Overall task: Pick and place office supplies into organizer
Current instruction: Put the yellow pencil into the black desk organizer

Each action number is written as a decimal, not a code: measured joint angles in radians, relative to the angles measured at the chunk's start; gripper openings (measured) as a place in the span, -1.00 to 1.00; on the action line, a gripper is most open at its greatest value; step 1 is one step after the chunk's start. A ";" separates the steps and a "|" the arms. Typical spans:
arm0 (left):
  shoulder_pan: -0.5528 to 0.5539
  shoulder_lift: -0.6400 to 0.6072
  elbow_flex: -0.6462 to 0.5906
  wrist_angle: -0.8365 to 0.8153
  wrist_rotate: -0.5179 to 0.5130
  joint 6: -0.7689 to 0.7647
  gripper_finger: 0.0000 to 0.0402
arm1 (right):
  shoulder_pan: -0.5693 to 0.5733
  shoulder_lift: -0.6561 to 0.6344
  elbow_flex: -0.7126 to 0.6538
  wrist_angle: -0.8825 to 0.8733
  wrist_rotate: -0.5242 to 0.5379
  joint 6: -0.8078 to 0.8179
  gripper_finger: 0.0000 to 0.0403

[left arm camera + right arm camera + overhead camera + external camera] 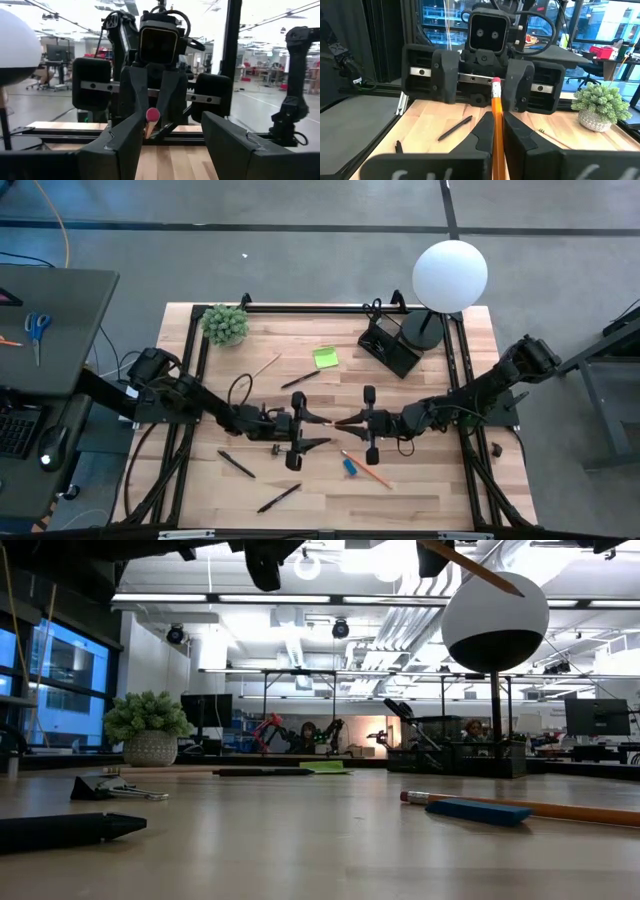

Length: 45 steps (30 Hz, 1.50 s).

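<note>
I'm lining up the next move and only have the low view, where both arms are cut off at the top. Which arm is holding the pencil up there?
Observer: The right end effector is shut on the orange pencil; its wrist view shows this.
Operator: And the left one?
Observer: The left end effector is open, facing the right one, with the pencil's eraser end at its fingers, not gripped.
Operator: Where is the organizer from there?
Observer: In the high view the organizer sits beside the lamp base, toward the table corner on the right arm's side.
</note>
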<state>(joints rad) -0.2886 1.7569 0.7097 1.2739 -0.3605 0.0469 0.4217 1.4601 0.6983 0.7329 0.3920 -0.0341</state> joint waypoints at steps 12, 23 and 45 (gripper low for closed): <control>0.000 0.000 0.000 0.002 -0.016 0.001 -0.26 | 0.000 0.000 0.000 -0.003 -0.002 0.000 -0.94; 0.001 0.000 0.000 -0.004 -0.016 0.001 -0.90 | 0.000 0.000 0.000 -0.005 -0.031 0.019 -0.93; 0.000 0.000 -0.001 -0.032 -0.025 0.000 -0.99 | -0.003 0.000 0.002 -0.063 -0.068 0.087 -0.93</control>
<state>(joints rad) -0.2882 1.7569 0.7090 1.2424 -0.3851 0.0468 0.4183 1.4601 0.7002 0.6700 0.3237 0.0533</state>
